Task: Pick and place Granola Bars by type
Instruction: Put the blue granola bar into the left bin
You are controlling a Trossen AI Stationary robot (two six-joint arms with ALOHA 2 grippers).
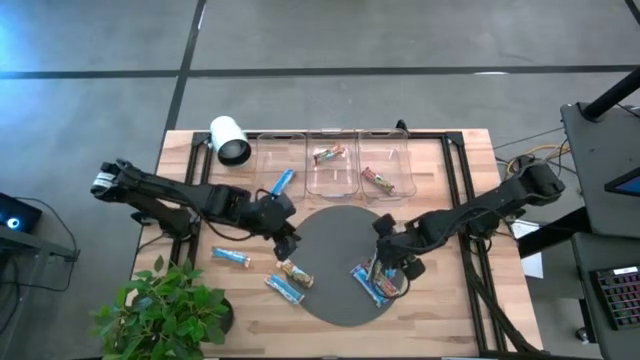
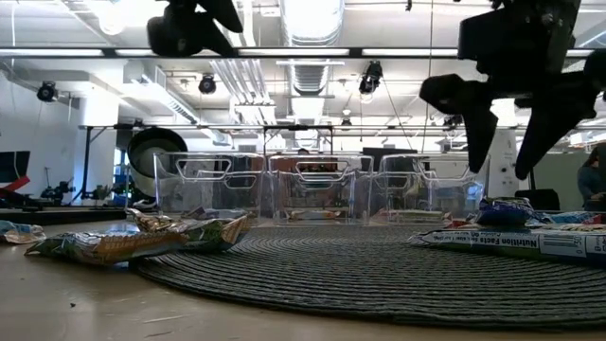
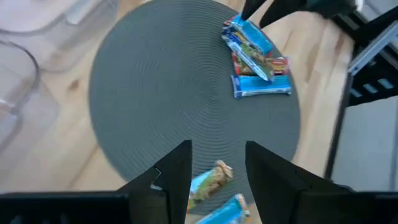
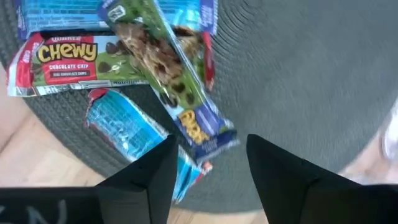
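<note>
Granola bars lie in two groups. A pile of blue, green-brown and red-edged bars (image 1: 374,283) rests on the round grey mat (image 1: 330,240), at its near right. My right gripper (image 4: 211,146) hangs open just above this pile (image 4: 155,56), touching nothing. At the mat's near left lie a tan bar (image 1: 296,272) and two blue bars (image 1: 231,257) (image 1: 284,289). My left gripper (image 1: 290,240) stands open and empty above the tan bar (image 3: 210,180). The three clear bins (image 1: 333,165) each hold one bar.
A white roll (image 1: 230,140) lies at the far left, beside the bins. A potted plant (image 1: 170,310) stands at the near left corner. Black rails (image 1: 470,200) run along the table's right side. The mat's middle is bare.
</note>
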